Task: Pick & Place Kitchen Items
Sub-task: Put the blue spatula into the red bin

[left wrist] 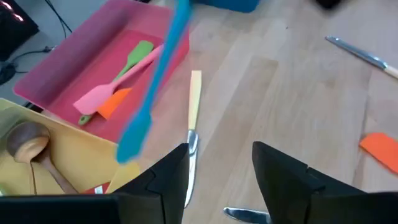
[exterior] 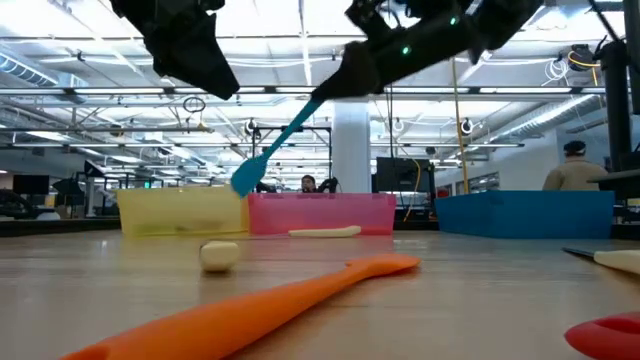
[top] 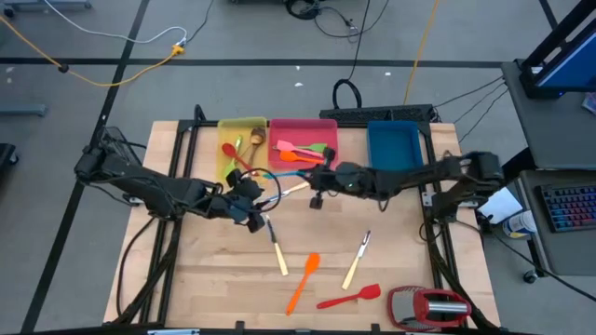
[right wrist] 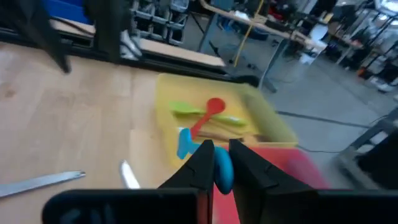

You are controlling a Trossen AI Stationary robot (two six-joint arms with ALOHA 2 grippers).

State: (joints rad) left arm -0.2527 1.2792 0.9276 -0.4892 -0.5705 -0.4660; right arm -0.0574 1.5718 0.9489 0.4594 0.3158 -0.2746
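Blue spatula [exterior: 275,150] clamped by its handle in right tool [right wrist: 216,163], slanting above the bench [top: 400,251] beside left tool [left wrist: 219,163], open, empty.

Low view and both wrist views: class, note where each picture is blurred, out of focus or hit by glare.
Low view: the near orange spatula is soft, ceiling lights glare behind the arms. Left wrist view: the blue spatula is smeared. Right wrist view: the yellow tray and room are blurred beyond the right gripper.
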